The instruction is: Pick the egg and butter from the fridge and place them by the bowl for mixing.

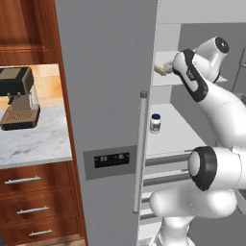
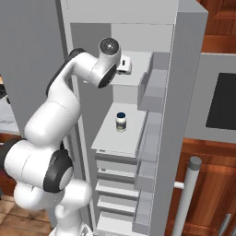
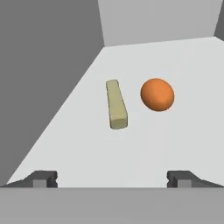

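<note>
The fridge (image 1: 105, 86) stands open, and my arm reaches onto its upper white shelf (image 3: 144, 144). On that shelf lie the butter (image 3: 117, 104), a pale yellowish stick pointing away from me, and the egg (image 3: 157, 94), a smooth orange oval just to its right. They lie slightly apart. My gripper (image 3: 113, 178) is open and empty, a short way in front of both, roughly in line with the butter. One end of the butter (image 1: 159, 70) also shows beside my hand in the left base view. The bowl is out of view.
A small jar (image 2: 120, 121) with a dark lid stands on the shelf below, with drawers under it. The fridge door's bar handle (image 1: 140, 149) and black display (image 1: 111, 159) are to the left of the arm. A coffee machine (image 1: 18, 98) sits on the marble counter (image 1: 33, 144) further left.
</note>
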